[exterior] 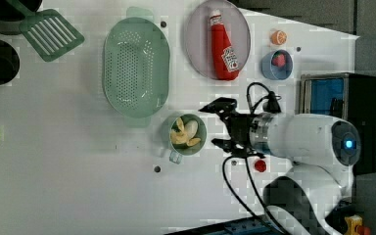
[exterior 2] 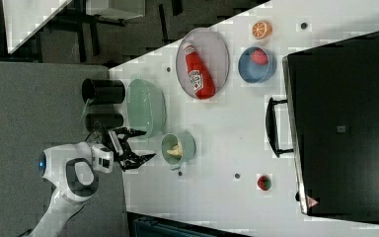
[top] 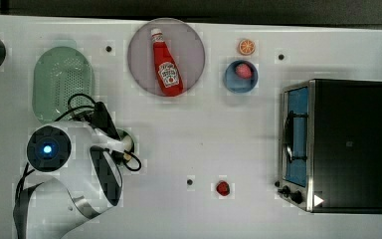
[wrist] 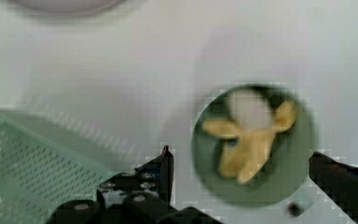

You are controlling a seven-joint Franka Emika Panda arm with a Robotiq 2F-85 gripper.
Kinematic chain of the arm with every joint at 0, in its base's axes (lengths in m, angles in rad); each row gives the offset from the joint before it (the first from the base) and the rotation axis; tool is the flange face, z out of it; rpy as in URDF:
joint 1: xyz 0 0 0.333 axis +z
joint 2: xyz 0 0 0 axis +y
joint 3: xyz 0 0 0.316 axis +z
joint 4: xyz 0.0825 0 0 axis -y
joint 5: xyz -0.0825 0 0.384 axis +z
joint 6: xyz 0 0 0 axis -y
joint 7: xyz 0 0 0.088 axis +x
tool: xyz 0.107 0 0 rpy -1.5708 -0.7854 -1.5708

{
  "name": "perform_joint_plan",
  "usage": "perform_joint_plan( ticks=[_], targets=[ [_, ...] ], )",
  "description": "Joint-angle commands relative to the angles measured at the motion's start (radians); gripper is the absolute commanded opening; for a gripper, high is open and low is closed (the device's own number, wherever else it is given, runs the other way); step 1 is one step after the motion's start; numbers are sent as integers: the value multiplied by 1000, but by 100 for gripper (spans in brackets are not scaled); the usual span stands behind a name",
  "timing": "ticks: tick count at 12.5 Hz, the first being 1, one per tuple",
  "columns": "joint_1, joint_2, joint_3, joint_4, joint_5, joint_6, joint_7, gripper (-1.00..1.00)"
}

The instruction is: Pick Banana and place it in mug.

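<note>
The pale yellow peeled toy banana (exterior: pixel 186 133) lies inside the round teal-green mug (exterior: pixel 199 145) (task apparently done) — so the black gripper (exterior: pixel 223 124) hangs spread wide, empty.

You're looking at a white arm (exterior: pixel 303 134) with dark grey joint sections and a glowing blue ring light. Black gripper (exterior: pixel 223 125), black cables looping off the wrist.
</note>
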Motion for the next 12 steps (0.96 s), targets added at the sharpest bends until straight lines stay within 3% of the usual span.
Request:
perform_joint_plan(
  ticks=[1, 5, 9, 12],
  targets=[
    [-11, -166, -95, 60, 7, -187, -136, 100],
    [-31, -285, -266, 172, 8, -405, -438, 100],
    [-35, -310, -429, 299, 7, -536, -671, 100],
    [-35, -310, -492, 371, 8, -673, -794, 100]
  ],
)
